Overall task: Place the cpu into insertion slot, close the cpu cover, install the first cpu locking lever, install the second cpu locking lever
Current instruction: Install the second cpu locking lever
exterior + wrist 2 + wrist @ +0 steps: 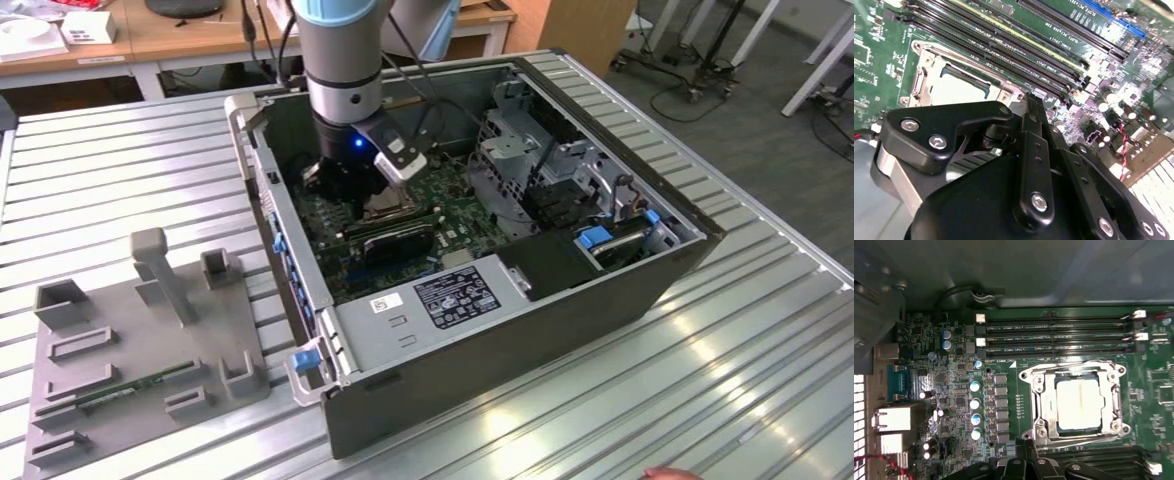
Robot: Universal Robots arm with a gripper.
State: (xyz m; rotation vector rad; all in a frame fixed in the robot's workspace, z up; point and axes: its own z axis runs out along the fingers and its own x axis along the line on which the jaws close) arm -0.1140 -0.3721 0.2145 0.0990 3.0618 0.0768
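Ribbed metal bench (747, 380) carries an open computer case (534, 330). Inside it, the claw (1024, 460), shut and empty, hangs just beside the insertion slot (1041, 390), where the cpu (1079, 402) lies under the closed cpu cover (1074, 372).

One cpu (1079, 405) sits in one insertion slot (1039, 405) under one cpu cover (1074, 371). Three memory slots (1054, 331) (black, upper right) show, perhaps more; five capacitors (975, 402), centre left.

The exterior view looks down from high on the open grey metal computer case (534, 300); both wrist views hover close over its green motherboard (1019, 390), sharing the square silver-rimmed socket (956, 85).
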